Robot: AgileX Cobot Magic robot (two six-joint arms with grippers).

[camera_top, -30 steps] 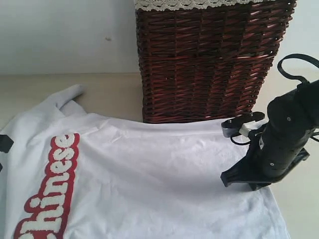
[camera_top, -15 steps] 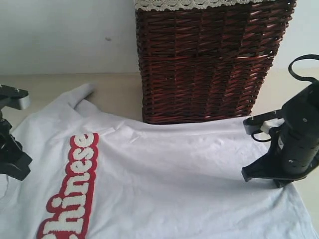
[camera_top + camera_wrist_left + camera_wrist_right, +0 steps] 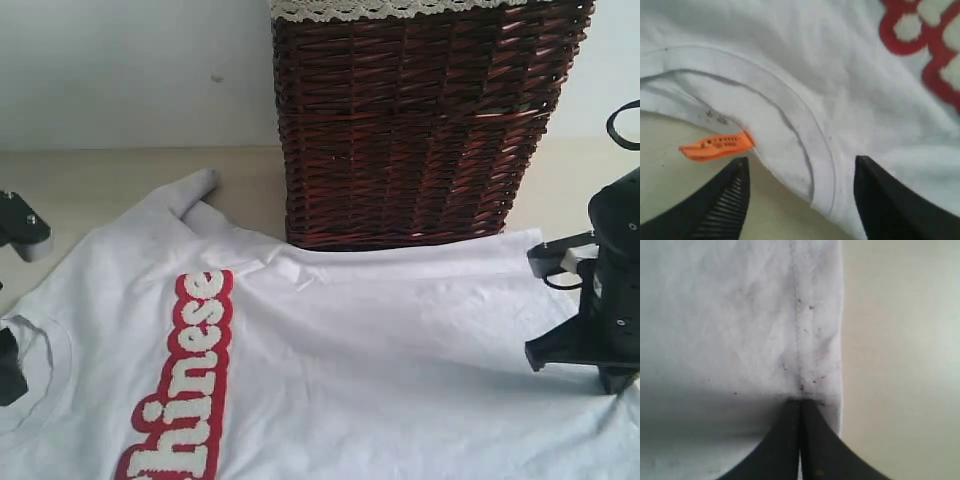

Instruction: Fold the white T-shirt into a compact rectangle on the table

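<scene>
Soft, even light filled the exterior view, pale and slightly washed out. The white T-shirt sat close to overexposure, its creases faint. The wicker basket threw a thin dark shadow along its base. Both wrist views were soft: print on the orange tag was blurred past reading, and grey shadow dulled the shirt's hem in the right wrist view.

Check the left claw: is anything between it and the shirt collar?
Nothing visible does. The left claw stands open right over the collar of the white T-shirt; only an orange tag pokes out near one finger.
</scene>
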